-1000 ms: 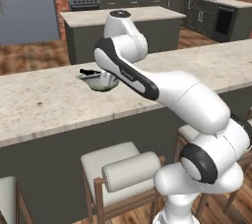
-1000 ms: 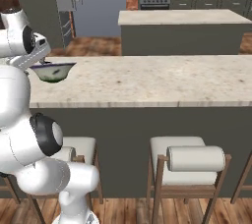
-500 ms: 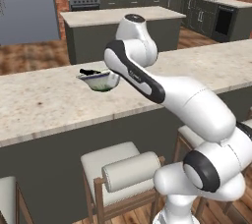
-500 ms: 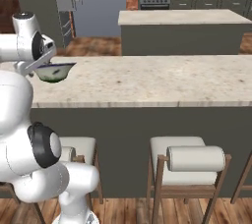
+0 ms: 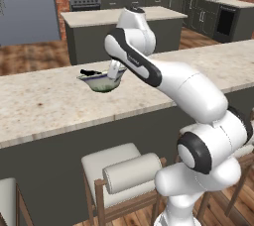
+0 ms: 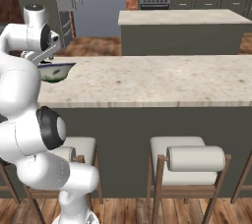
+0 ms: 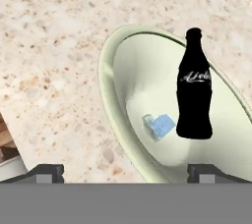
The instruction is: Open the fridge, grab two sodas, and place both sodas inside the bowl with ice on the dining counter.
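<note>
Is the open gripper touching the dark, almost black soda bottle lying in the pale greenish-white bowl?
Apart. In the hand view the gripper fingertips stand wide, with the bottle clear beyond the right one, inside the bowl.

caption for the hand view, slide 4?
Open gripper above the bowl on the dining counter, a dark soda bottle and ice inside.

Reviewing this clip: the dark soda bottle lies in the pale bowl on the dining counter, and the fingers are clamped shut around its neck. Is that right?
Not quite. In the hand view the fingers stand wide apart at the bottom edge, clear of the dark soda bottle. The bottle does lie in the pale bowl on the dining counter, beside an ice cube.
</note>
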Available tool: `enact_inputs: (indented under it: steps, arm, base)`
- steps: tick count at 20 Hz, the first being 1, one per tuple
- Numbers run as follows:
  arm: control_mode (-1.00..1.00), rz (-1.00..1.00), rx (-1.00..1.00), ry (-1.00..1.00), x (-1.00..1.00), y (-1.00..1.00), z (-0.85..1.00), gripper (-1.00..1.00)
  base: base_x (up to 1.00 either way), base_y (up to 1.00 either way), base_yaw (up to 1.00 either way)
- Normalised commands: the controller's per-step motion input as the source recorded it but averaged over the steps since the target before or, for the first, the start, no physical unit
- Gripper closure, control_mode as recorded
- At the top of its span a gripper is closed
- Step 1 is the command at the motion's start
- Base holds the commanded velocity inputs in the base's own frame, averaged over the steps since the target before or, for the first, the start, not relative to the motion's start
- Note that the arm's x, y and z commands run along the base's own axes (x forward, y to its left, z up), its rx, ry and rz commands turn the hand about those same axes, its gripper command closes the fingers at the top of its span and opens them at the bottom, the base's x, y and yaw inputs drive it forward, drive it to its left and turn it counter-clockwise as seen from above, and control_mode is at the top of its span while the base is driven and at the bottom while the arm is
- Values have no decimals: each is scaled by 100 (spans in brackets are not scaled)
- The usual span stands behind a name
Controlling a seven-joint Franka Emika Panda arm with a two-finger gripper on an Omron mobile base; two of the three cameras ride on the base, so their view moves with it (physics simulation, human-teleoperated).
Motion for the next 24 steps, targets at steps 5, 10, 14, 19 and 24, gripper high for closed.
enact_inputs:
  steps: [5, 10, 14, 19, 24]
  arm:
    - [-100, 9, 0, 14, 8, 7, -16, -100]
    - [-100, 9, 0, 8, -1, 14, -22, -100]
    - [-100, 8, 0, 4, -18, 21, -27, -100]
    - [-100, 7, 0, 5, -20, 17, -29, -100]
    - [-100, 5, 0, 2, -38, 13, -29, -100]
  base:
    - [0, 0, 0]
    - [0, 0, 0]
    - [0, 0, 0]
    - [0, 0, 0]
    - [0, 0, 0]
